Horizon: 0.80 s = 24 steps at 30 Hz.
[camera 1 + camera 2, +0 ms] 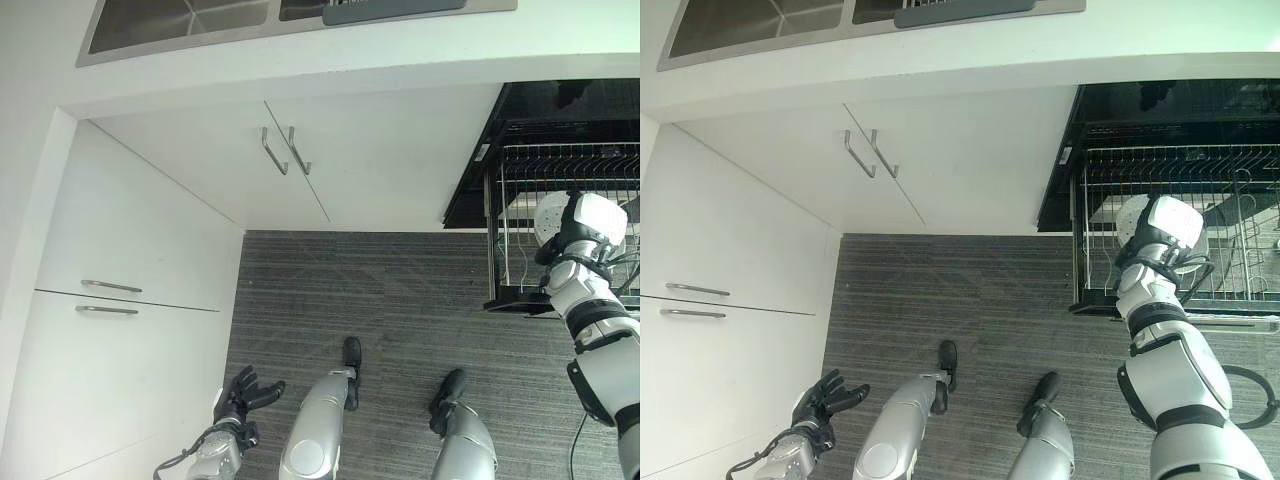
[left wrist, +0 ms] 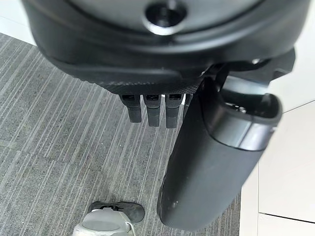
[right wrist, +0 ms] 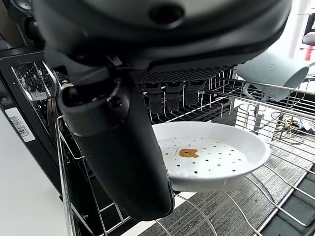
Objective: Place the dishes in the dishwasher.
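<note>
Right wrist view shows the right hand (image 3: 123,147) over the rack (image 3: 246,196), its fingers straight and holding nothing, with a white spotted bowl (image 3: 211,160) lying in the rack just past them and a pale cup (image 3: 273,69) at upper right. Left hand (image 1: 245,392) hangs at lower left above the floor (image 1: 380,300), fingers relaxed and empty.

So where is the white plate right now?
The white plate sits in the wire rack pulled out of the open dishwasher on the robot's right, just past the right hand, with a pale blue cup racked beyond it.
</note>
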Available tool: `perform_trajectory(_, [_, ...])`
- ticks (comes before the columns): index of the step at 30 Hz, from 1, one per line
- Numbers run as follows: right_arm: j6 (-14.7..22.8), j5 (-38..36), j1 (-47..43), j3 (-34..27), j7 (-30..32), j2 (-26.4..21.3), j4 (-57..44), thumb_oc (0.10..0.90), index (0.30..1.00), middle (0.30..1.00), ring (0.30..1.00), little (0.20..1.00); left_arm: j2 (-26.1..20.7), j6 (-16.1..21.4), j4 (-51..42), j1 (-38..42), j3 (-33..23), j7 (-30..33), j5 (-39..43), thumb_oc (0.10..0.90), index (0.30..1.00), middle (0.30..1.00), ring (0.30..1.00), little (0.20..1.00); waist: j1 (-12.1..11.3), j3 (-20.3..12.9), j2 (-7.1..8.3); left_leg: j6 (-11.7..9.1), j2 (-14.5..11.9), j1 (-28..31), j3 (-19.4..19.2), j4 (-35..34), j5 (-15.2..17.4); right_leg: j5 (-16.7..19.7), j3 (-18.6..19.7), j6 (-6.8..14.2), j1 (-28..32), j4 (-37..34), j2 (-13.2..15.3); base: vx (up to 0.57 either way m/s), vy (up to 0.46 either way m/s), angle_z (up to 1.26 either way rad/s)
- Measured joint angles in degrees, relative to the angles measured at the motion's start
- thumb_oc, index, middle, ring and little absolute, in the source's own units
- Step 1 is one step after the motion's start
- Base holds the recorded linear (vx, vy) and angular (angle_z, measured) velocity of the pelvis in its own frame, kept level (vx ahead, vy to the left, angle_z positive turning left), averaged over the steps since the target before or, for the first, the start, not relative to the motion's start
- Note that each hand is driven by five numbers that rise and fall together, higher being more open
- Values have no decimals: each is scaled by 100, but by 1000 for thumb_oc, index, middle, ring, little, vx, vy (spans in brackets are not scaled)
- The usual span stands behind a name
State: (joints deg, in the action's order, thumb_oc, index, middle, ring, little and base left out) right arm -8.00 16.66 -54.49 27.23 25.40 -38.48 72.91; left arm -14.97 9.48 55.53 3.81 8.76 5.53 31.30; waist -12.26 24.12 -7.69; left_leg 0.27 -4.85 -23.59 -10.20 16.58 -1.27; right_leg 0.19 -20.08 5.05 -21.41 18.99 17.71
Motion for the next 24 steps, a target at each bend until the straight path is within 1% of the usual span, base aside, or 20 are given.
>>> perform_trajectory(4, [-2, -243, -3, -23, -2, 0, -39, 800, 900, 900, 900, 900, 0, -79, 3, -1, -1, -2, 0, 800, 900, 900, 900, 900, 58, 0, 71, 4, -3, 8, 0, 0, -8, 23, 0, 1, 18, -17, -6, 0, 0, 0])
perform_trajectory(7, [7, -629, -17, -217, -35, -3, -74, 800, 900, 900, 900, 900, -20, -93, 5, -1, -6, -10, -2, 800, 900, 900, 900, 900, 104, -11, 195, 7, -14, 56, -7, -6, -8, 75, 0, 1, 91, -105, -35, 5, -1, -1])
perform_trajectory(10, [20, -1265, -62, -449, -319, -28, -141, 800, 900, 900, 900, 900, -173, -186, 4, 2, -16, -95, -12, 800, 900, 900, 900, 900, 135, -104, 428, 0, -53, 86, -36, -7, 1, 114, 10, -27, 148, -217, -84, 33, -7, -7])
perform_trajectory(11, [20, -1532, -67, -594, -521, -53, -169, 800, 900, 900, 900, 900, -216, -213, 6, 3, -41, -137, -18, 800, 900, 900, 900, 900, 151, -105, 479, -7, -75, 136, -44, 3, 16, 144, 14, -33, 223, -279, -120, 39, -5, -11])
perform_trajectory(12, [16, -1866, -64, -723, -795, -78, -177, 800, 900, 900, 900, 900, -234, -213, 23, -28, -197, -136, -18, 800, 900, 900, 900, 900, 141, -132, 571, -25, -95, 213, -55, 5, 49, 151, 19, -26, 318, -334, -146, 59, -5, -9])
perform_trajectory(13, [17, -2007, -62, -770, -909, -91, -183, 800, 900, 900, 900, 900, -258, -214, 36, -40, -252, -129, -19, 800, 900, 900, 900, 900, 140, -162, 638, -70, -109, 253, -60, 8, 93, 147, 21, -20, 368, -362, -153, 67, -7, -7])
perform_trajectory(14, [19, -2039, -46, -786, -1013, -129, -193, 800, 900, 900, 900, 900, -286, -223, 34, -42, -255, -135, -25, 800, 900, 900, 900, 900, 179, -193, 703, -79, -119, 285, -64, 10, 110, 145, 23, -16, 401, -380, -158, 71, -9, -2])
perform_trajectory(16, [40, -2123, 30, -800, -1360, -285, -318, 800, 900, 900, 900, 900, -355, -296, 21, -59, -303, -155, -66, 800, 900, 900, 900, 900, 187, -229, 803, -81, -124, 351, -61, 10, 123, 149, 17, -16, 483, -405, -173, 69, -16, -1])
perform_trajectory(17, [41, -2157, 43, -800, -1507, -345, -379, 800, 900, 900, 900, 900, -394, -340, 28, -88, -366, -153, -73, 800, 900, 900, 900, 900, 240, -239, 870, -91, -129, 437, -64, 10, 149, 152, 13, -12, 584, -435, -186, 97, -18, -3])
perform_trajectory(19, [20, -2381, 233, -816, -1815, -582, -823, 800, 900, 900, 900, 900, -436, -420, 17, -135, -483, -154, -102, 800, 900, 900, 900, 900, 279, -287, 976, -95, -142, 572, -89, 14, 202, 160, 29, 4, 735, -512, -216, 111, -22, -7])
perform_trajectory(20, [20, -2645, 486, -1015, -1982, -699, -1278, 800, 900, 900, 900, 900, -450, -438, 18, -186, -583, -153, -163, 800, 900, 900, 900, 900, 285, -325, 1042, -105, -170, 656, -107, 31, 247, 163, 42, 7, 833, -564, -247, 98, -25, -19])
perform_trajectory(21, [13, -2874, 746, -1250, -2120, -699, -1662, 800, 900, 900, 900, 900, -464, -439, 21, -292, -708, -144, -249, 800, 900, 900, 900, 900, 300, -399, 1149, -130, -213, 754, -160, 38, 311, 163, 95, 7, 917, -608, -265, 118, -32, -21])
perform_trajectory(23, [-6, -3133, 1052, -1375, -2267, -695, -1951, 800, 900, 900, 900, 900, -487, -443, 63, -423, -794, -150, -272, 800, 900, 900, 900, 900, 363, -549, 1316, -159, -262, 876, -217, 57, 393, 150, 147, 14, 1011, -633, -315, 120, -28, -18])
perform_trajectory(24, [-112, -3324, 1423, -1635, -2289, -695, -2392, 800, 900, 900, 900, 900, -479, -441, 71, -497, -842, -139, -355, 800, 900, 900, 900, 900, 414, -640, 1391, -166, -295, 887, -214, 121, 439, 133, 146, 11, 1061, -646, -369, 121, -12, -14])
